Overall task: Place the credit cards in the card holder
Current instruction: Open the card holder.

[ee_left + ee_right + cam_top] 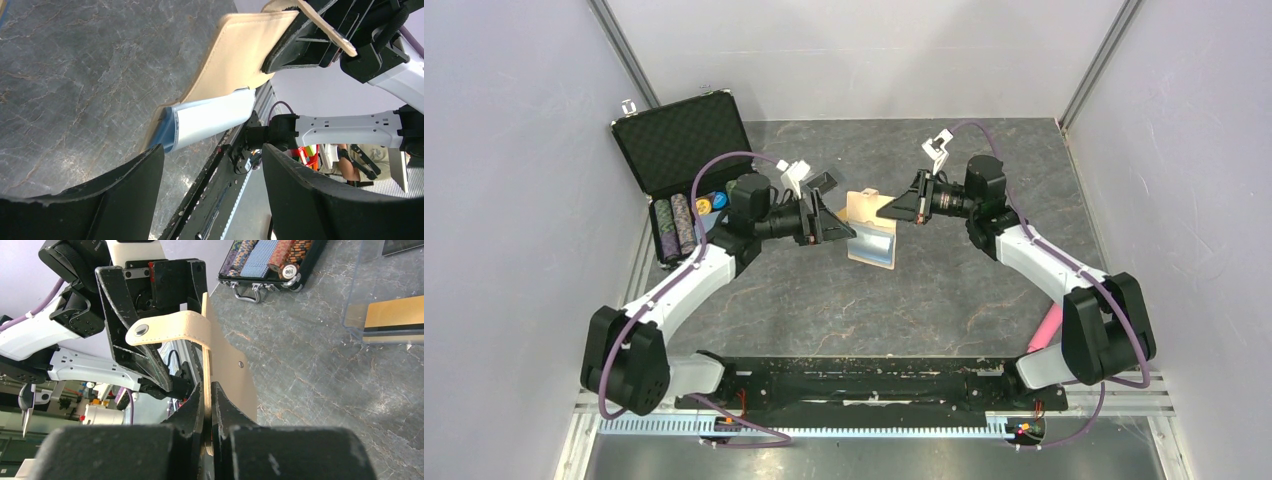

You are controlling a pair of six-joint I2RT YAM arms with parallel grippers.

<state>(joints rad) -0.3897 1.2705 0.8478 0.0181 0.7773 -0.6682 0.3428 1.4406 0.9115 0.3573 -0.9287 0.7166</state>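
The card holder [874,228] hangs in the air over the middle of the table [944,300], between my two tools and partly unfolded. My right gripper [208,392] is clamped hard on one tan flap, with the snap tab [165,327] curling out above it. My left gripper [212,150] stands wide with nothing in it, and the flap with the blue lining [167,130] lies just ahead of its jaws. I judge this to be the opening step, with no card in yet. Next my left jaws need a hold on that lined flap to spread a pocket, and then one tool must come free to fetch a card. The right wrist view and the top external view show the gold card [395,315], lying in a clear sleeve [357,295] on the table near the chip case [265,260]. The left wrist view and the top external view show the lining.
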